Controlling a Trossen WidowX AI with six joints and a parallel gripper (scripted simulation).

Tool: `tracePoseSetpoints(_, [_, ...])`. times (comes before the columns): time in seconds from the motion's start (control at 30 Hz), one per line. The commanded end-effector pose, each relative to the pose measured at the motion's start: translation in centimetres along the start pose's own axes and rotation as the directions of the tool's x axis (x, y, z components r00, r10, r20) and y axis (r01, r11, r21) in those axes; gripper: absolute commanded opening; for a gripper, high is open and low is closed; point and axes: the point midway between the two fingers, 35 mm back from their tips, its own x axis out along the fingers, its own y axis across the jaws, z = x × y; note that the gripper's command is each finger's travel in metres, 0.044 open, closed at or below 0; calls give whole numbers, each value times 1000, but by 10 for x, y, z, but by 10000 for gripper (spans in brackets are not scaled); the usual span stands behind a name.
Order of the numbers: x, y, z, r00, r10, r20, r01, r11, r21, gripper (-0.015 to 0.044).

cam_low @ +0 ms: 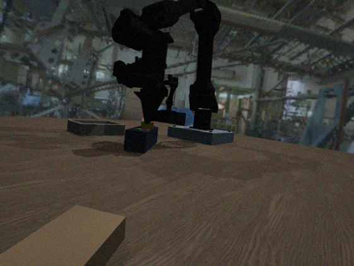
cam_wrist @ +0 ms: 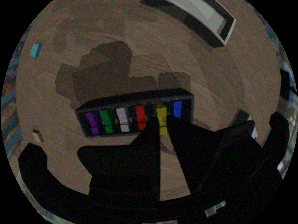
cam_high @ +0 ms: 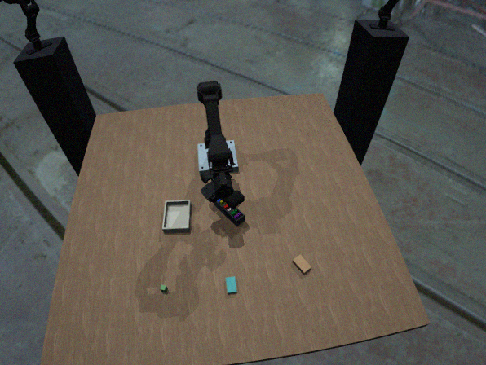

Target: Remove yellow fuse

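Between its fingertips the hand (cam_low: 148, 120) clenches the yellow fuse (cam_low: 147, 125), which stands slightly raised above the fuse block (cam_low: 140, 139) on the desk (cam_low: 226, 189). Beside the hand, well apart, lies the tray (cam_low: 94, 127).

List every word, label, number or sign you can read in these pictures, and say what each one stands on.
None: no readable text shows in any view.
The dark fuse block and its coloured fuses carry no visible markings; they are too small and blurred to tell.
The grey rectangular tray, the tan flat block and the teal block show plain faces.
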Motion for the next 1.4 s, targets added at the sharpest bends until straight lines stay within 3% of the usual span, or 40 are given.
tracePoseSetpoints(0.0, [-3, 1, 0, 1000, 4, 0, -4, 1000, -1, 0])
tracePoseSetpoints(1.37, [-23, 0, 0, 1000, 5, -1, -5, 1000, -3, 0])
